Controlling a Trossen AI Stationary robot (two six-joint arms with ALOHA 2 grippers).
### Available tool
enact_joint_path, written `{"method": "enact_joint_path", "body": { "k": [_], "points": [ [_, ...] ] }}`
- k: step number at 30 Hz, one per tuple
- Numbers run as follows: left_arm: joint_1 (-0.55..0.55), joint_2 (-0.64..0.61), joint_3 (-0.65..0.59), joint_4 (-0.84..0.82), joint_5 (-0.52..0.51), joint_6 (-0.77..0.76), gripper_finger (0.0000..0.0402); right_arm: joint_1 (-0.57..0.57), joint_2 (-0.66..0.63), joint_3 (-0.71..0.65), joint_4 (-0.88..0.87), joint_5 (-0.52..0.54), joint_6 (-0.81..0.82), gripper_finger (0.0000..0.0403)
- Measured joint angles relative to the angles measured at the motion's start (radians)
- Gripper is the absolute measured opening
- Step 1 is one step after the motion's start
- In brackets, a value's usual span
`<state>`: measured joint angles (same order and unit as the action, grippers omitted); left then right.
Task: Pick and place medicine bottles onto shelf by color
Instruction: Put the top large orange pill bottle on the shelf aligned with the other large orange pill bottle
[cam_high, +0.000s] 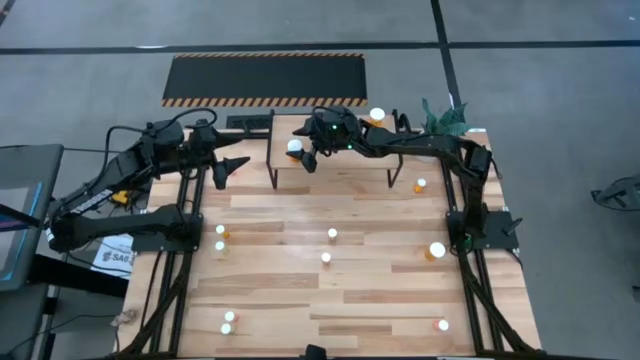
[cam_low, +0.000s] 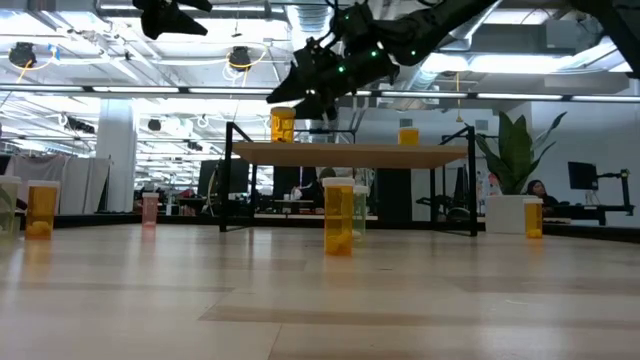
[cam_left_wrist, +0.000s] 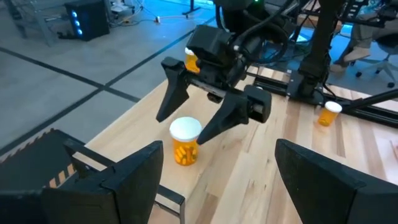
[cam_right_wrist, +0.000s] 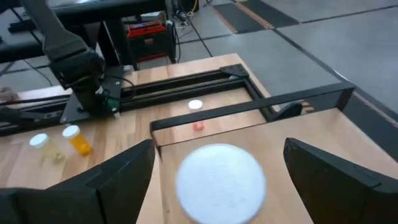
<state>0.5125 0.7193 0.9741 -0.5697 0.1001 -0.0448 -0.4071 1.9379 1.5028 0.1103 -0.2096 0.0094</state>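
Right tool (cam_left_wrist: 191, 127) spread wide, straddling white-capped orange medicine bottle (cam_left_wrist: 185, 141) standing on small light-wood shelf (cam_high: 340, 168), not gripping. Left tool (cam_high: 232, 166) open, hovering beside shelf's left end.

High view: you look straight down on the whole table (cam_high: 330, 290), both arms in frame.
Low view: you sit at tabletop height, facing level across to the shelf (cam_low: 350, 153) and room.
Left wrist view: you face the right gripper (cam_left_wrist: 189, 112) close by.
Right wrist view: you look down onto the shelf.
Shared: the shelf shows in all four.
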Motion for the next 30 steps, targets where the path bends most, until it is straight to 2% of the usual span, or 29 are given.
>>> {"method": "enact_joint_path", "body": {
  "k": [30],
  "points": [
    [-0.001, 0.0, 0.0, -0.024, 0.035, -0.031, 0.0297, -0.001, 0.001, 0.0, -0.052, 0.032, 0.044, 0.0287]
  ]
}}
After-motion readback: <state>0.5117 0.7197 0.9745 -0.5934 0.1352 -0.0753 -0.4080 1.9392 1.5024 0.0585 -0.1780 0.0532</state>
